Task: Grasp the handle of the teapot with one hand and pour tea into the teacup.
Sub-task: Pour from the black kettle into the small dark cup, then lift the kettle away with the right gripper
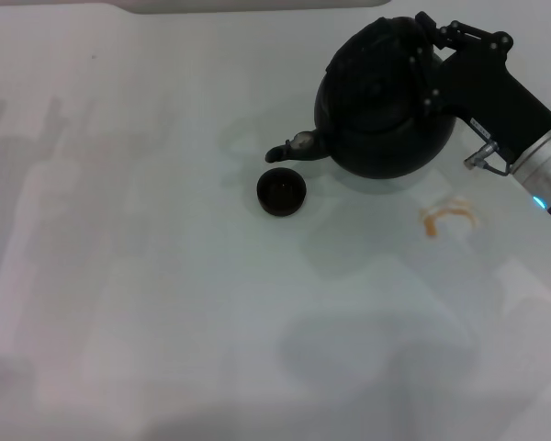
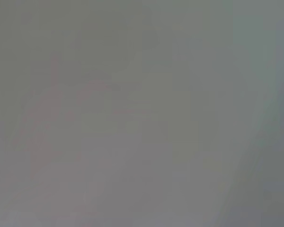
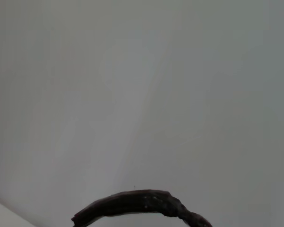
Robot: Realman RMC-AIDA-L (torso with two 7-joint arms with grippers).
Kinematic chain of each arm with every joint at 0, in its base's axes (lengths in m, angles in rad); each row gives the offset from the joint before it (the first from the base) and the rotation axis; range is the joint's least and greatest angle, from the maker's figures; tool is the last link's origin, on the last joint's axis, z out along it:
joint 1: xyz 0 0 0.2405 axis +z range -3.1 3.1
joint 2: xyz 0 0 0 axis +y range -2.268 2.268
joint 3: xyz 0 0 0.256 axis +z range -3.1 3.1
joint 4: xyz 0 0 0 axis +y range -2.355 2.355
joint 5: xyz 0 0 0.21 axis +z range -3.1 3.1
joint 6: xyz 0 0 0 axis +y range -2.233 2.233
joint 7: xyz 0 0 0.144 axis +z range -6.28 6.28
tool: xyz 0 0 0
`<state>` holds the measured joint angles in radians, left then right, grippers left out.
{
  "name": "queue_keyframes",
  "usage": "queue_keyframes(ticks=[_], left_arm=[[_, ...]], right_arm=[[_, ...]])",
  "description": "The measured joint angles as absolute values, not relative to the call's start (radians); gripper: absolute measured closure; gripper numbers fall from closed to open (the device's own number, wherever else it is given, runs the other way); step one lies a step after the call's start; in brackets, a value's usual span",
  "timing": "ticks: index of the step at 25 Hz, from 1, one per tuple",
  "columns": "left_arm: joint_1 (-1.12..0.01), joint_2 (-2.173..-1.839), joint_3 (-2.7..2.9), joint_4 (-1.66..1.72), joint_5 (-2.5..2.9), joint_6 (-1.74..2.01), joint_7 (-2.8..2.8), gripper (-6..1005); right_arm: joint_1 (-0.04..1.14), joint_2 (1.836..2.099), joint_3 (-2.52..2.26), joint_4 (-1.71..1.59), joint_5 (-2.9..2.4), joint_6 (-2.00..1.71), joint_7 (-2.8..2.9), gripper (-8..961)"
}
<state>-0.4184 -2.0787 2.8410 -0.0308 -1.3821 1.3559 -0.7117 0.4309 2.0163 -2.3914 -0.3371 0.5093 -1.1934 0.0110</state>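
Note:
The matte-black teapot (image 1: 386,115) is at the back right of the white table (image 1: 165,276), its short spout (image 1: 292,147) pointing left and ending just behind the teacup. The tiny dark teacup (image 1: 282,192) stands on the table in front of the spout tip. My right gripper (image 1: 429,62) comes in from the right and is shut on the handle at the top of the pot. In the right wrist view a stretch of the black ribbed handle (image 3: 137,202) shows against the table. A smear of amber tea (image 1: 450,218) lies on the table right of the cup. My left gripper is out of view.
The table's far edge (image 1: 257,7) runs just behind the teapot. The left wrist view shows only a blank grey surface.

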Motion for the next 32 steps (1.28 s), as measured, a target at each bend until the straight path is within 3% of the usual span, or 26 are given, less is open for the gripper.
queue_keyframes(ticks=[32], left_arm=[[-0.415, -2.079, 2.841, -0.018, -1.382, 1.359, -0.697, 138]], right_arm=[[0.423, 2.016, -2.397, -0.336, 0.509, -1.2, -0.185, 818]])
